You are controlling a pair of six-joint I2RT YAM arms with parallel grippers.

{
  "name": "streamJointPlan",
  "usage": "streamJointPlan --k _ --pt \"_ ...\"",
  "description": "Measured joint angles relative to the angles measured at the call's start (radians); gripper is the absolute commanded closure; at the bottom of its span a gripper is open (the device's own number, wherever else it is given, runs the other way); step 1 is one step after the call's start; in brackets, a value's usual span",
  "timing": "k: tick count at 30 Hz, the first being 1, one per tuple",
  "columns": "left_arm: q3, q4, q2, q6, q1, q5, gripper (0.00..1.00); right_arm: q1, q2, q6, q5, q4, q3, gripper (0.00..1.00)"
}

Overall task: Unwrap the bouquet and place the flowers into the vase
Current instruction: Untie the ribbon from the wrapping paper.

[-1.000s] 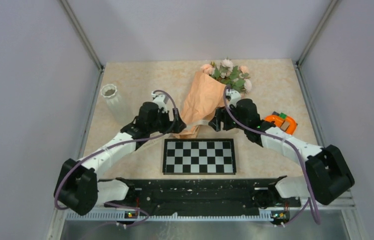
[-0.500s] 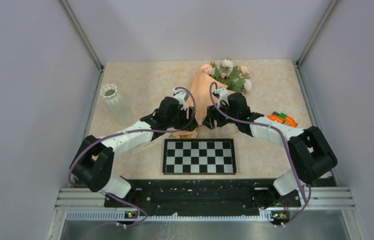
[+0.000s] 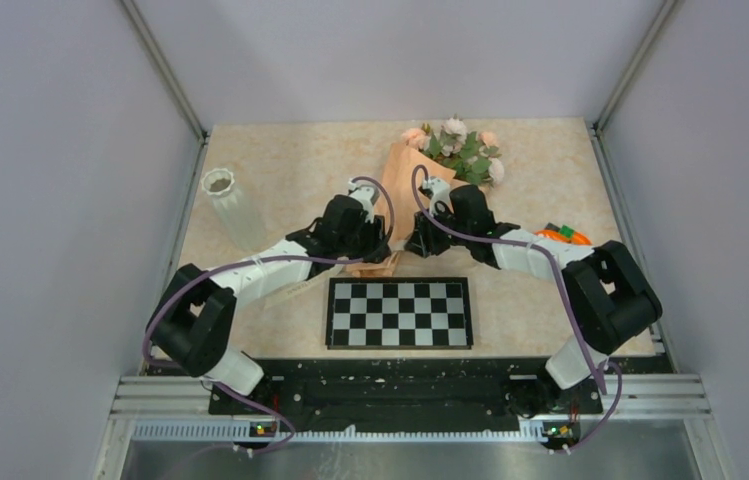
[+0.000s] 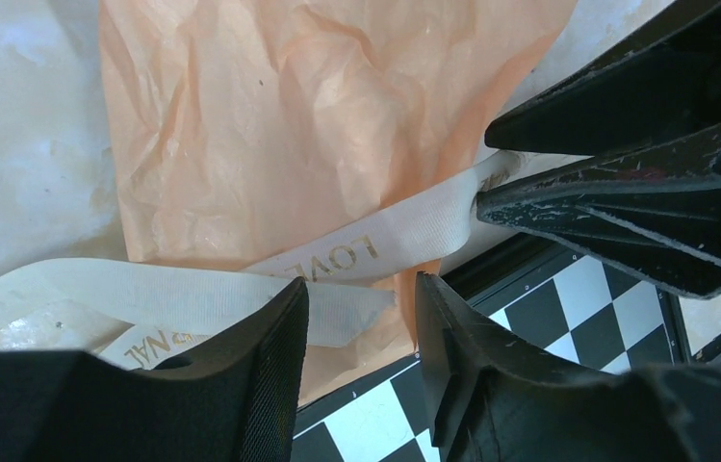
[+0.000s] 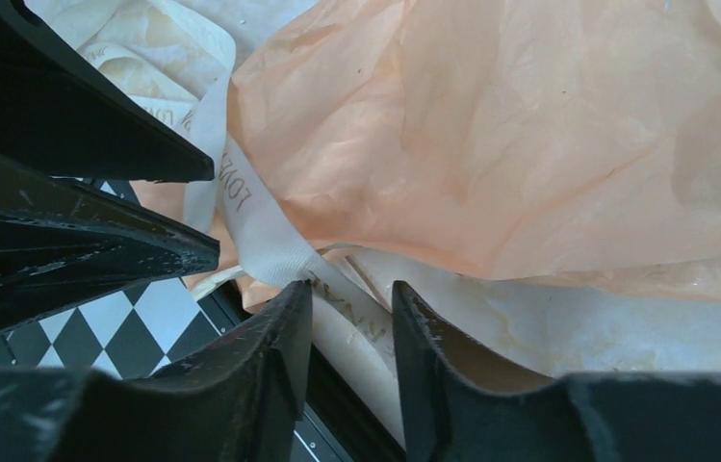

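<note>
Lying on the far middle of the table (image 3: 290, 160), the bouquet (image 3: 415, 190) points its narrow tied end toward the arms. The flowers (image 3: 462, 150) spill out at the far end, still inside the peach paper. Both arms meet at the narrow end, just beyond a checkerboard (image 3: 398, 312), and from above their black bodies hide any knot but not the cone's tip.

The left gripper (image 4: 361, 294) has its fingers partly spread. The loose end of a cream ribbon (image 4: 404, 231) lies in the gap, stopping short of one finger. The right gripper (image 5: 351, 294) has its fingers closer together, with a printed strand running down between them. Whether they pinch it cannot be told. The ribbon's lettering is only partly readable.

The vase (image 3: 230, 205) stands upright near the table's left edge, well apart from the bouquet. An orange and green object (image 3: 560, 236) is mostly hidden behind the right arm.
</note>
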Motion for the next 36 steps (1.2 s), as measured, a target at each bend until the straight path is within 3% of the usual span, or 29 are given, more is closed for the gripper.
streamJointPlan --k 3,5,8,9,19,26,36 --pt "0.000 -0.002 0.006 -0.001 -0.001 0.000 0.67 0.000 0.000 -0.001 -0.009 0.000 0.002 0.82" --pt "0.001 -0.002 0.011 0.000 -0.002 0.000 0.81 0.000 0.000 -0.002 -0.015 0.000 0.003 0.92" --pt "0.001 -0.005 0.017 -0.008 -0.004 0.000 0.99 0.000 0.000 0.002 -0.019 0.000 0.003 1.00" --pt "0.001 -0.005 0.018 -0.009 -0.005 0.000 1.00 0.000 0.000 0.003 -0.019 0.000 0.003 1.00" --pt "0.008 -0.024 0.016 -0.053 -0.005 -0.058 1.00 0.000 -0.048 0.042 0.029 -0.035 0.000 1.00" --pt "0.015 -0.097 -0.054 -0.055 0.018 -0.095 1.00 0.000 -0.237 0.080 0.144 -0.147 -0.025 1.00" --pt "0.047 -0.208 -0.130 -0.056 0.124 -0.029 1.00 -0.044 -0.486 0.141 0.241 -0.309 -0.063 1.00"
